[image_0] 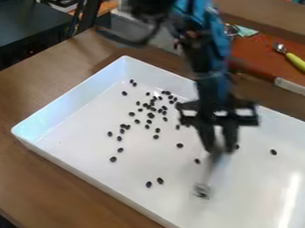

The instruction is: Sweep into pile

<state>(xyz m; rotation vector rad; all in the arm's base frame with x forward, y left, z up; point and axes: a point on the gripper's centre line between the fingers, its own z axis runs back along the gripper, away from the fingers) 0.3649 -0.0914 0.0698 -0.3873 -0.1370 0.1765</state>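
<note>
On the wooden surface (50, 182), a white tray (81, 135) corrals black beans (151, 116); the pincer (221, 149) grips a blurred utensil (203, 191) head-down, presumably for sweeping.

No readable text, labels, brands, numbers or signs noted anywhere, from upper left of frame across to lower right.

Small, dark, oval pieces (151, 116) lie loosely scattered inside the white rectangular tray (77, 132), densest left of the claw (220, 148); one lies well apart at right. A thin tool, blurred, extends downward from the claw, its greyish head (203, 191) lowermost; contact with the tray is indeterminable.
</note>
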